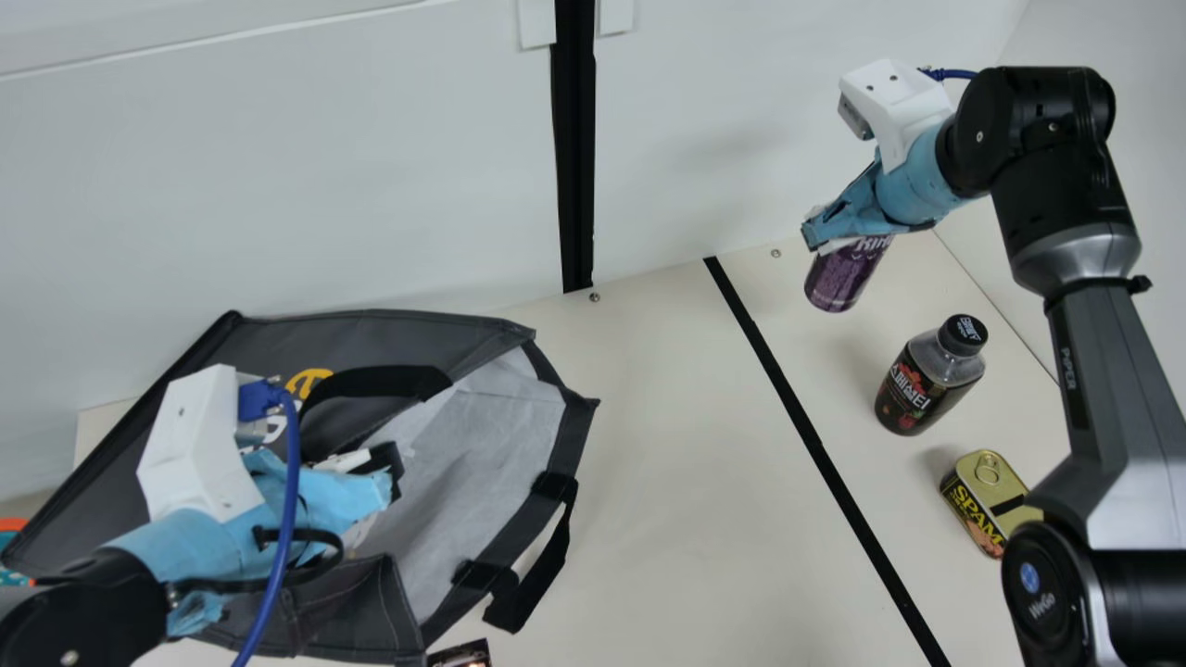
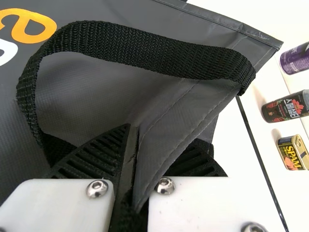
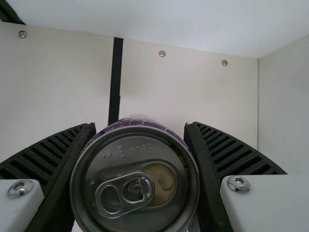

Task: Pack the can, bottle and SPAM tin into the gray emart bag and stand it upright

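One purple metal can [image 1: 839, 278] in right hand [image 1: 820, 233], spread can-wide, over cream desk [image 1: 676, 463]. Left hand [image 1: 393, 470] pinches edge of gray fabric bag [image 1: 491, 445], black webbing handle [image 1: 380, 381] looping close. Black-capped bottle [image 1: 927, 380] near yellow SPAM tin [image 1: 984, 496].

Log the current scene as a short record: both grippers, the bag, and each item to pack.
Left gripper: closed on the bag's edge, near a black handle
Right gripper: holding the purple can
Bag: on its side, mouth open toward the bottle
Bottle: upright on the table
SPAM tin: on the table, pull-tab up
Packed: none of the three
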Controlling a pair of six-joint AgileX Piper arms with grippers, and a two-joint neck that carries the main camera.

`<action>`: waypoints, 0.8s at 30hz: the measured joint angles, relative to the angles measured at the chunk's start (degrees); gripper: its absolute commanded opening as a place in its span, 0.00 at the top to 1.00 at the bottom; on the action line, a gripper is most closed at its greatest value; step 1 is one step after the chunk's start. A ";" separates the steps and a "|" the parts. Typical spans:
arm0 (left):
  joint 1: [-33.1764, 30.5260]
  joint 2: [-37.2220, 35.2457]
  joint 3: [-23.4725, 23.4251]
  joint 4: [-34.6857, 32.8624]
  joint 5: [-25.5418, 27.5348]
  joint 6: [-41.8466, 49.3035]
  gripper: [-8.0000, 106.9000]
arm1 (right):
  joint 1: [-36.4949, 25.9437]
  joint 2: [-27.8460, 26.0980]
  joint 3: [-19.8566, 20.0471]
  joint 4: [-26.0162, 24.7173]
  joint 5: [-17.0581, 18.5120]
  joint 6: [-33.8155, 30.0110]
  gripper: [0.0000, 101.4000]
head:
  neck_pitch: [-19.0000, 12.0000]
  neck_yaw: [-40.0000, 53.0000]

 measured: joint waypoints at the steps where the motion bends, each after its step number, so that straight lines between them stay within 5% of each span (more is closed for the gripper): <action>1: 0.00 0.00 0.00 0.00 0.00 0.00 1.00 | 0.10 -0.76 0.91 0.32 -0.02 -0.13 1.00 | 0.00 -0.09; 24: 0.00 0.00 0.00 0.00 0.00 0.00 1.00 | 4.47 -15.94 19.47 4.01 -0.01 -2.10 1.00 | 0.00 0.00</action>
